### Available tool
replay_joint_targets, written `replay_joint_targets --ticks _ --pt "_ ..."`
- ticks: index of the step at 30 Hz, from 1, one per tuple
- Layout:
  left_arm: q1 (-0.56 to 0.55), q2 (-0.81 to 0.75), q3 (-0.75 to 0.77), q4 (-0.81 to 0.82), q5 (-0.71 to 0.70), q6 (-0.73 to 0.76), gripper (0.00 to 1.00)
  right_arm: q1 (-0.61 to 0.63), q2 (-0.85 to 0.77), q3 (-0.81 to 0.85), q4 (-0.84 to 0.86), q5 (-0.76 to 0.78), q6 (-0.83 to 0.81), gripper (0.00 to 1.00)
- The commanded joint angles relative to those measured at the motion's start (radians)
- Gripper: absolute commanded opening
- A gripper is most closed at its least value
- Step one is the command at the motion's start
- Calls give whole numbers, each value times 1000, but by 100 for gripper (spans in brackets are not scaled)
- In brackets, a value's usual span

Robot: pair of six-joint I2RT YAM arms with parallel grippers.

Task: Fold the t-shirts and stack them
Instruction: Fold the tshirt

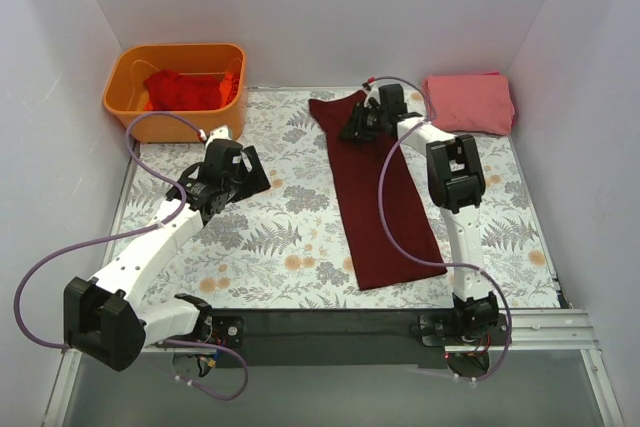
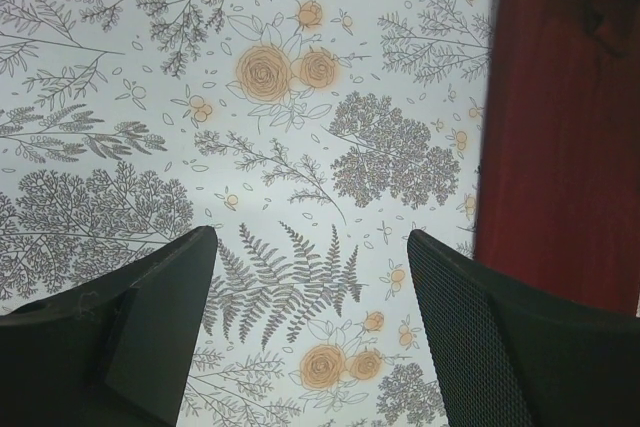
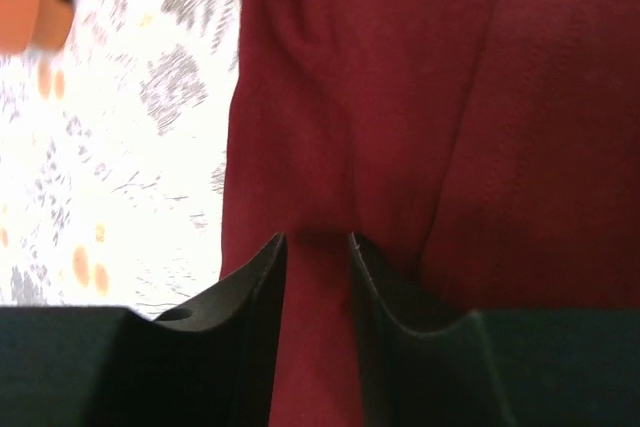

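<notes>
R gripper [image 3: 317, 242] clamped on a pinch of the maroon t-shirt [image 1: 380, 207] at its far end, cloth bunched btwn the fingers; rest of the long folded strip runs back toward the arm bases. L gripper [image 2: 312, 247] jaws wide apart over the floral cloth [image 2: 150, 97], maroon edge just to its right. Folded salmon-pink t-shirt [image 1: 470, 102] lies right of R gripper; red t-shirts [image 1: 180, 90] sit in the orange bin [image 1: 125, 107] beyond L gripper.

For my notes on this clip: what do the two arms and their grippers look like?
The left arm and right arm have white links with bulky black joint housings and looping lavender cables. The left gripper and right gripper carry black tapered fingers; one left pad is mesh-textured.
</notes>
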Motion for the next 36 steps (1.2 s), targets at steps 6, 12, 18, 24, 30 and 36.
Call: replay_joint_targets --ticks 6,12,18,24,30,36 --pt "3 -25 -12 -13 45 -35 76 -18 -314 -173 -36 17 -109 42" --pt "1 -59 -55 -31 129 -61 77 34 -653 -598 -192 208 -193 38" --pt "0 -59 -104 -62 199 -89 77 201 -863 -858 -376 416 -199 35" --pt "-5 -58 -130 -62 227 -118 76 343 -911 -940 -470 509 -160 33" --pt "-5 -18 -132 -74 261 -129 75 474 -819 -893 -496 495 -136 32" --pt "-7 -16 -118 -123 235 -132 74 603 -623 -780 -528 408 -124 32"
